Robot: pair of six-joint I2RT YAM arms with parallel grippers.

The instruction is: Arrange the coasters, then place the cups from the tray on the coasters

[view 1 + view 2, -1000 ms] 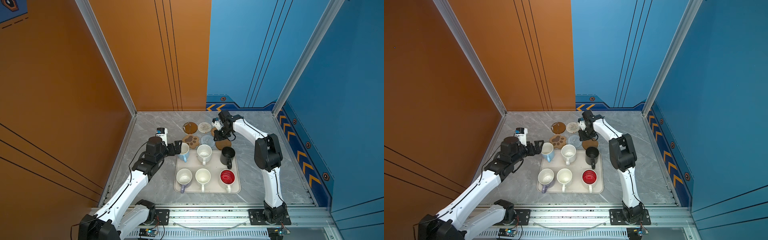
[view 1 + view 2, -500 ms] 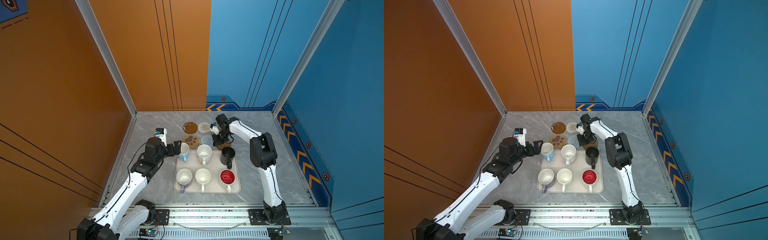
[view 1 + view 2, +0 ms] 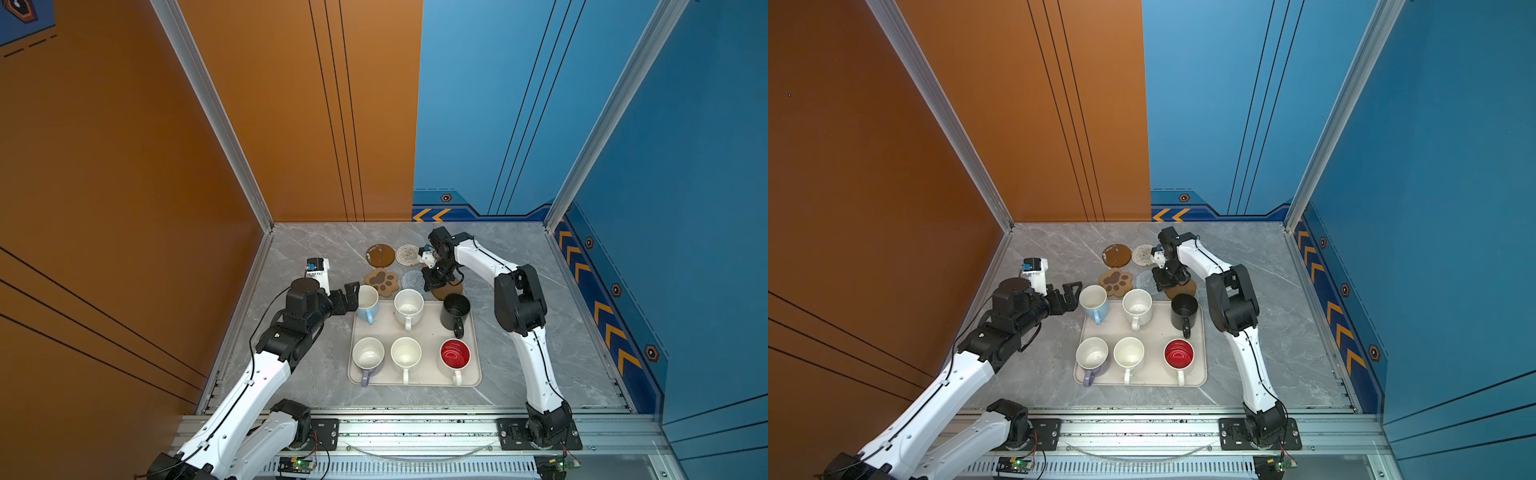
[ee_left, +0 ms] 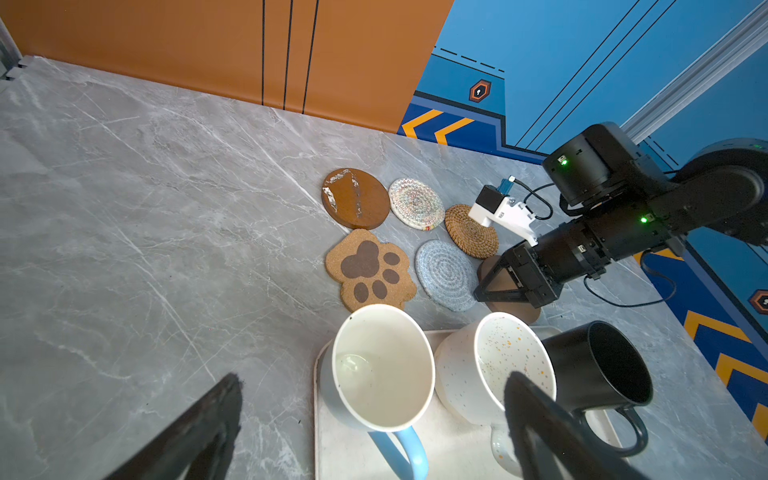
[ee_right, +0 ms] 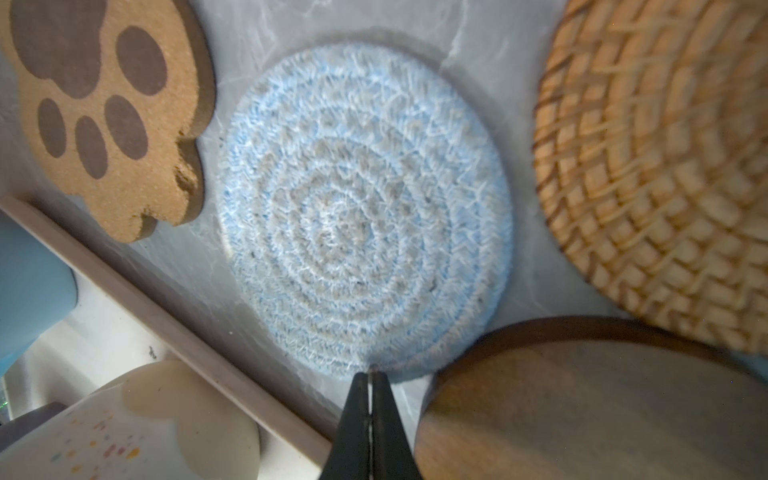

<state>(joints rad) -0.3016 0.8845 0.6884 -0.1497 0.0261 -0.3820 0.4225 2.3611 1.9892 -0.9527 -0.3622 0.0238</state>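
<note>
– Grey-blue woven coaster [image 5: 365, 208] lay flat on the desk [image 3: 316, 249], straight ahead of the right jaws. The jaws were pressed together with their tips at its near rim. Could not tell whether they touched it.
– What flanked those jaws?
– A brown disc [image 5: 582, 399] sat just beside them on one side and the tray [image 5: 166, 328] rim on the other. The rattan coaster [image 5: 665, 174] lay beyond the disc. The paw-shaped coaster [image 5: 104, 112] was off the far side of the grey-blue one.
– The other two coasters?
– The second brown disc [image 3: 380, 254] and the white woven coaster [image 3: 407, 254] lay side by side behind the right jaws' tips, alongside that arm's wrist.
– Left jaws?
– Spread wide, nothing between them. The light blue mug [image 4: 382, 370] stood upright just ahead, in line with the gap, on the tray's nearest corner. The fingers [image 4: 199, 432] stopped short of its wall. The speckled white mug [image 4: 490, 365] and the black mug [image 4: 598, 370] stood in a row past it, off to one side.
– Remaining cups?
– The lilac mug [image 3: 368, 357], the plain white mug [image 3: 406, 353] and the red-lined mug [image 3: 455, 354] filled the tray's other row, well apart from both pairs of jaws. All six mugs stood on the tray, and no coaster carried one.
</note>
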